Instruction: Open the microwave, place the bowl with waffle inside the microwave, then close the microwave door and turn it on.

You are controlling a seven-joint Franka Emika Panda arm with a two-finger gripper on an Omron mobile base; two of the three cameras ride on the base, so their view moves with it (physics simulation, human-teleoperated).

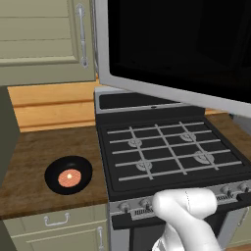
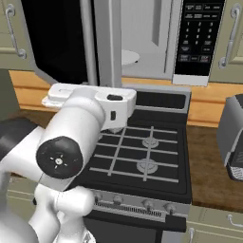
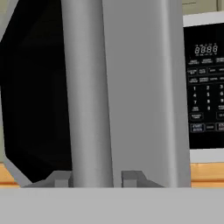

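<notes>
The microwave (image 2: 142,33) hangs above the stove with its grey interior showing and a white turntable (image 2: 128,57) inside. The microwave door (image 1: 181,44), black glass in a silver-grey border, is swung far out to the left. Its vertical silver handle (image 3: 86,87) runs between the two finger tips of my gripper (image 3: 96,178), which is still open around the bar. The bowl with waffle (image 1: 68,175), black with an orange-red waffle, sits on the wooden counter (image 1: 29,162) left of the stove, well away from the gripper.
The black-topped stove (image 1: 166,152) with grates lies directly below the open door. The microwave's keypad (image 2: 197,38) is on its right side. A grey toaster-like appliance (image 2: 232,142) stands on the right counter. Olive-green cabinets (image 1: 44,34) flank the microwave.
</notes>
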